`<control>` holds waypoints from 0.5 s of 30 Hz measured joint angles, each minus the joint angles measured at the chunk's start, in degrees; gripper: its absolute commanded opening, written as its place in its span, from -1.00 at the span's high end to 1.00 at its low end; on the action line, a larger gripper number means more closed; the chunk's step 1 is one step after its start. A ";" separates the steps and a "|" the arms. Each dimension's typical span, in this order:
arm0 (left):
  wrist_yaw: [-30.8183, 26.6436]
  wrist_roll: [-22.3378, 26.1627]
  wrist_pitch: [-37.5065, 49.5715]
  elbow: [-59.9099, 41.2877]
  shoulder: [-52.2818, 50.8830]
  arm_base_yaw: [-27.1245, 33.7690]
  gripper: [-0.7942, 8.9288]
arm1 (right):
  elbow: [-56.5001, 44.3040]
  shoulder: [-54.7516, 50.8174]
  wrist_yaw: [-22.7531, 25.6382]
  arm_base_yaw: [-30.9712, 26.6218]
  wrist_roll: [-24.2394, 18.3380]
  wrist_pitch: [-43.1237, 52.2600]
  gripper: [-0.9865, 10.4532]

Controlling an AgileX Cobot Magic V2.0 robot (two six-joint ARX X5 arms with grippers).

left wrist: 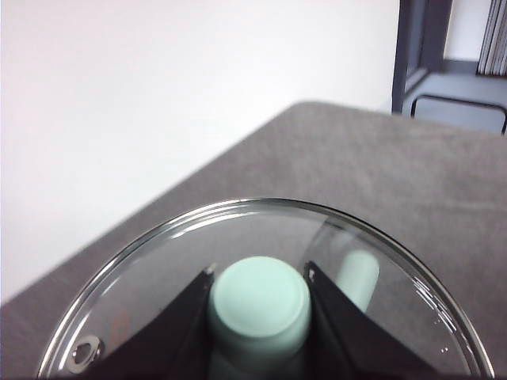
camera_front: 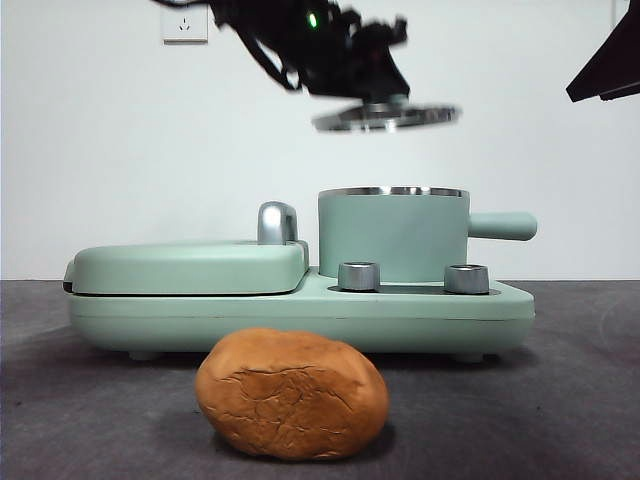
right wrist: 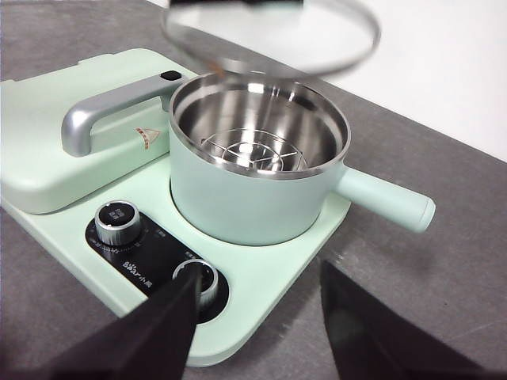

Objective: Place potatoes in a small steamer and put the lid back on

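An orange-brown potato [camera_front: 290, 395] with cracked skin lies on the dark table in front of the cooker. Behind it the mint-green small steamer [camera_front: 392, 235] [right wrist: 257, 182] stands uncovered on the cooker base, its stubby handle [camera_front: 502, 226] pointing right and a steel rack [right wrist: 252, 153] inside. The glass lid [camera_front: 385, 117] [right wrist: 269, 36] hangs level above the pot. My left gripper [camera_front: 370, 80] [left wrist: 260, 271] is shut on the lid's green knob [left wrist: 260, 305]. My right gripper [right wrist: 257, 313] stands open near the cooker's front, holding nothing; it shows as a black tip [camera_front: 605, 70] at the top right.
Left of the pot, the flat green griddle cover [camera_front: 190, 268] lies closed with a steel handle [camera_front: 277, 222]. Two steel dials [camera_front: 359, 276] [camera_front: 466, 278] sit on the cooker base [camera_front: 300, 320]. A white wall stands close behind.
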 measured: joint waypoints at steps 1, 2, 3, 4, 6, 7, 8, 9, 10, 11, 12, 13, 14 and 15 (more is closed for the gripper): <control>0.00 -0.20 -0.52 0.00 -0.94 0.02 0.81 | 0.00 0.00 0.00 0.00 0.00 0.00 0.41; 0.00 -0.68 -1.62 0.00 -2.25 0.13 0.81 | 0.00 0.00 0.00 0.00 0.00 0.00 0.41; 0.02 -1.20 -2.86 0.00 -3.32 0.28 0.81 | 0.00 0.00 0.00 0.00 0.00 0.00 0.41; 0.02 -1.57 -4.26 0.00 -4.42 0.46 0.81 | 0.00 0.00 0.00 0.00 0.00 0.00 0.41; 0.02 -2.08 -6.97 0.00 -7.10 0.92 0.81 | 0.00 0.00 0.00 0.00 0.00 0.00 0.41; 0.00 -2.16 -8.04 0.00 -8.22 1.20 0.81 | 0.00 0.00 -0.02 0.00 0.00 0.00 0.41; 0.02 -2.29 -9.49 0.00 -9.77 1.64 0.81 | 0.00 0.00 -0.02 0.00 0.00 0.00 0.41; 0.02 -2.40 -10.51 0.00 -10.88 1.95 0.81 | 0.00 0.00 0.00 0.00 0.00 0.00 0.41; 0.02 -2.56 -11.58 0.00 -12.02 2.36 0.81 | 0.00 0.00 0.00 0.00 0.00 0.00 0.41; 0.02 -2.71 -13.14 0.00 -13.38 2.89 0.81 | 0.00 0.00 -0.02 0.00 0.00 0.00 0.41; 0.00 -2.78 -14.49 0.00 -14.38 3.32 0.81 | 0.00 0.00 -0.02 0.00 0.00 0.00 0.41; 0.00 -2.91 -15.76 0.00 -15.19 3.69 0.81 | 0.00 0.00 -0.02 0.00 0.00 0.00 0.41; 0.00 -2.95 -17.33 -0.20 -16.28 4.24 0.81 | 0.00 0.00 -0.02 0.04 0.00 0.00 0.41; -0.04 -2.95 -17.53 -0.87 -17.09 4.57 0.81 | 0.00 0.00 -0.02 0.11 0.00 0.00 0.41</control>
